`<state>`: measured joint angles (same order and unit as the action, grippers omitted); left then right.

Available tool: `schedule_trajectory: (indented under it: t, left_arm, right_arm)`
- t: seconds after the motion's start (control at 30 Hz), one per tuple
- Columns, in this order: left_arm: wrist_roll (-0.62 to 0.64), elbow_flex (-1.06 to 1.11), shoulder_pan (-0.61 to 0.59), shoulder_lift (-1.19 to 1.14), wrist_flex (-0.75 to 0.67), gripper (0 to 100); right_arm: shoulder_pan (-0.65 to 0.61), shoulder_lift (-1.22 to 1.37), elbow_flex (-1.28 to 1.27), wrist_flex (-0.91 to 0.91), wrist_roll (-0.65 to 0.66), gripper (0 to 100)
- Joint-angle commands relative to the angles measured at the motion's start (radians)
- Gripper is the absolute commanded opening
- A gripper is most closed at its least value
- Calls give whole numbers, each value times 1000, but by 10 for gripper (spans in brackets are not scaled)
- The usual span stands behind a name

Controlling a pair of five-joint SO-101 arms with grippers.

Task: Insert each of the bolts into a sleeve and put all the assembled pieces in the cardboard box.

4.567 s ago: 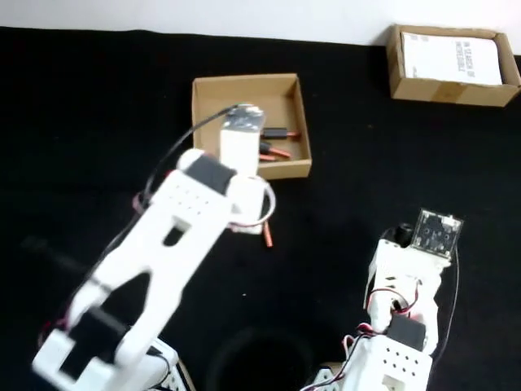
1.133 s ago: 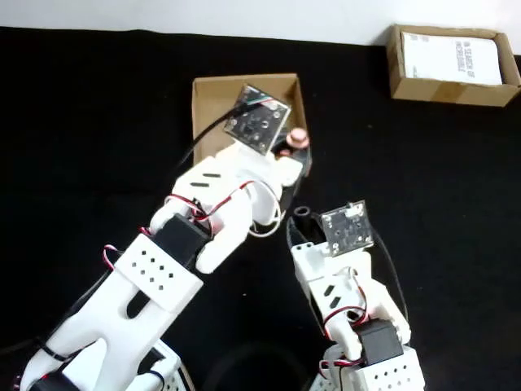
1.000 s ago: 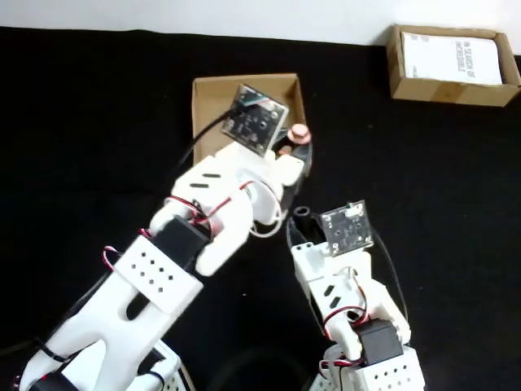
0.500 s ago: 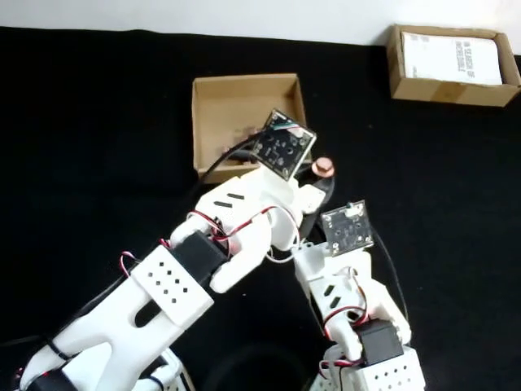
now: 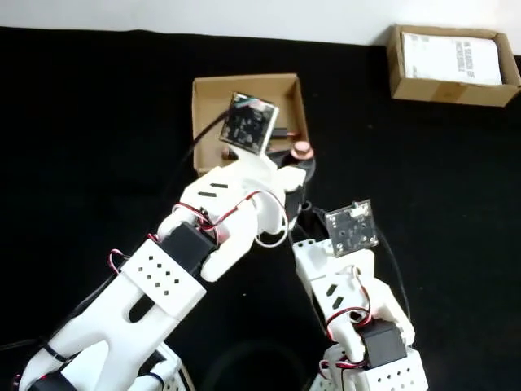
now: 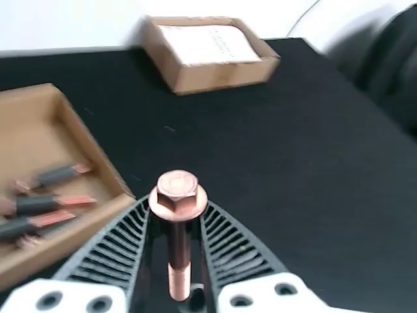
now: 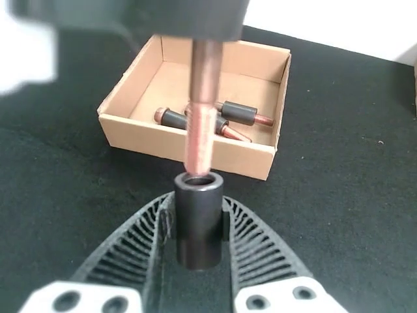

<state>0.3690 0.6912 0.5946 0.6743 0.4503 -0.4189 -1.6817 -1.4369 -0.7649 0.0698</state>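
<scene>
**Bolt tip at the sleeve mouth, both parts gripped**

The left jaws are closed on the bolt (image 6: 177, 241). They pinch its shank just under the hex head, with the head up and the shank hanging down. The right jaws are closed around the sleeve (image 7: 199, 225), which stands upright with its open mouth on top. From the right wrist, the bolt's lower end sits at that mouth, just in front of the box (image 5: 244, 80).

Handling, as a judgement: the bolt looks like copper-coloured metal, so it is probably stiff, smooth and fairly light. The sleeve is a dark, rigid tube with a smooth wall. Neither should deform or break. The real risk is that a round part slips or tilts between the ribbed jaws, which would make the tip catch on the rim.

The present holds look right. The bolt is gripped high on the shank, leaving the lower length free. The sleeve is gripped at mid-wall, leaving the mouth clear.

Count:
- One loose bolt.
- One loose sleeve.
- Three assembled pieces (image 6: 39, 205) lying in the box, as far as the left wrist view shows.
- A second box (image 5: 440, 91) holding a printed sheet, well apart at the far edge of the bench (image 5: 98, 122).
</scene>
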Motion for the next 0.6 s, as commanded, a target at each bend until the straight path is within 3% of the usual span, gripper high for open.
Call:
schedule_trajectory:
  t: [0.0,0.57]
  left_arm:
    - [23,-16,-5,36,-21,8]
    - [31,70,1,35,0,8]
  right_arm:
    - [-2,-10,45,22,8,7]
    - [38,-10,58,77,12,7]
